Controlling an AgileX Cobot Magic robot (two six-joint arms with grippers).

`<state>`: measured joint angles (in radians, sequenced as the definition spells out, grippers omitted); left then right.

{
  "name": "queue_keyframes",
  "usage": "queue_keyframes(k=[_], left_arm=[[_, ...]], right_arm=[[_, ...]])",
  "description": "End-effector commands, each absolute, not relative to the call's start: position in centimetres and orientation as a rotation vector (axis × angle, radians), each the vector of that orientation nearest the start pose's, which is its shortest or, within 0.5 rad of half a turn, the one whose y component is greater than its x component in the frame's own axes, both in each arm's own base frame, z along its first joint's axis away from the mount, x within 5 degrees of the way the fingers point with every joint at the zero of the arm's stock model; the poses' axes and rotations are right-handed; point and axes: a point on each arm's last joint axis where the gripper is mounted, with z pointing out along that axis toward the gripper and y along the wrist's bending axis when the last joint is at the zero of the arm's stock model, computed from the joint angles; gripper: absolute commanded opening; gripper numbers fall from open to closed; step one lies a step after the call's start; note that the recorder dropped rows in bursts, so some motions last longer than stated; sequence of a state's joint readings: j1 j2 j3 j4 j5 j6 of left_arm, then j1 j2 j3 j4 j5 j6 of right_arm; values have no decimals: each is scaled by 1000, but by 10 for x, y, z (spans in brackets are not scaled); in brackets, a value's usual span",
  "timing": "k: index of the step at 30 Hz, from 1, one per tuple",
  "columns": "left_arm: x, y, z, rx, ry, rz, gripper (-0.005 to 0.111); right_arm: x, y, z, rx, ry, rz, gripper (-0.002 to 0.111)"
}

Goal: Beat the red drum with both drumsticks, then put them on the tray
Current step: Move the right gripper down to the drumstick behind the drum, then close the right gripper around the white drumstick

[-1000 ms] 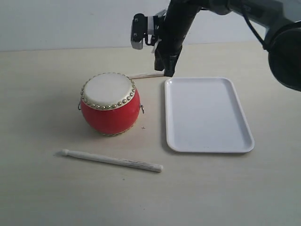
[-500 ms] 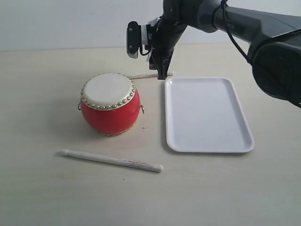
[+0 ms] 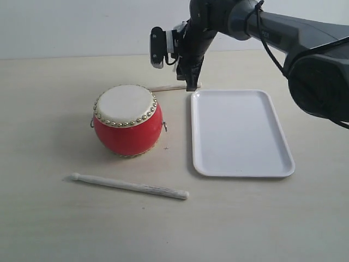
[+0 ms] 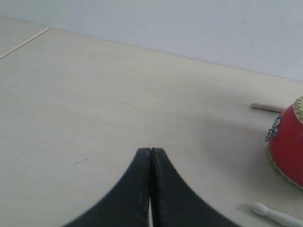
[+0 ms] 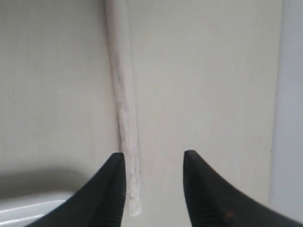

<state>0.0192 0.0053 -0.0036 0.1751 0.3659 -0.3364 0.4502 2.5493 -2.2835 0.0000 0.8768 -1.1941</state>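
The red drum (image 3: 127,120) with its cream skin stands left of the white tray (image 3: 240,132). One drumstick (image 3: 131,185) lies in front of the drum. The other drumstick (image 3: 170,87) lies behind the drum, near the tray's far left corner. My right gripper (image 3: 191,85) is down at that stick's end and open; in the right wrist view the stick (image 5: 124,109) lies between the fingers, close against one fingertip (image 5: 115,175). My left gripper (image 4: 151,150) is shut and holds nothing. It sees the drum's side (image 4: 288,146) and a stick's rounded tip (image 4: 260,208).
Pale tabletop all round. A corner of the tray (image 5: 28,205) shows beside the right gripper's finger. A thin strip (image 4: 23,42) lies far off on the table in the left wrist view.
The right arm has swung and come down behind the drum, bringing its gripper to the far drumstick's end. The drum, the tray and the front stick have not moved.
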Motion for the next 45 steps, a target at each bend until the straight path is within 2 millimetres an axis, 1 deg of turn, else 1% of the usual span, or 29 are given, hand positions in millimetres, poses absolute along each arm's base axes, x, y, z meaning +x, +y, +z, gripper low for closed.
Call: queue_keyframes(k=[1, 6, 10, 12, 14, 18, 23, 28, 45], left_arm=[[53, 7, 181, -223, 1824, -53, 0], [53, 7, 181, -223, 1824, -53, 0], [53, 7, 181, -223, 1824, -53, 0], [53, 7, 181, -223, 1824, -53, 0], [53, 7, 181, -223, 1824, -53, 0], [53, 7, 181, -223, 1824, -53, 0], [53, 7, 181, -223, 1824, -53, 0], [53, 7, 181, -223, 1824, -53, 0], [53, 7, 181, -223, 1824, -53, 0]], right_arm=[[500, 228, 155, -1930, 1846, -206, 40], [499, 223, 152, -1955, 1867, -174, 40], [500, 227, 147, -1934, 1854, -126, 45], [500, 228, 141, -1933, 1856, -109, 50], [501, 228, 135, -1939, 1854, -110, 52], [503, 229, 126, -1936, 1855, -112, 52], [505, 230, 120, -1922, 1851, -117, 52], [507, 231, 121, -1902, 1833, -134, 52], [507, 231, 120, -1920, 1811, -145, 52]])
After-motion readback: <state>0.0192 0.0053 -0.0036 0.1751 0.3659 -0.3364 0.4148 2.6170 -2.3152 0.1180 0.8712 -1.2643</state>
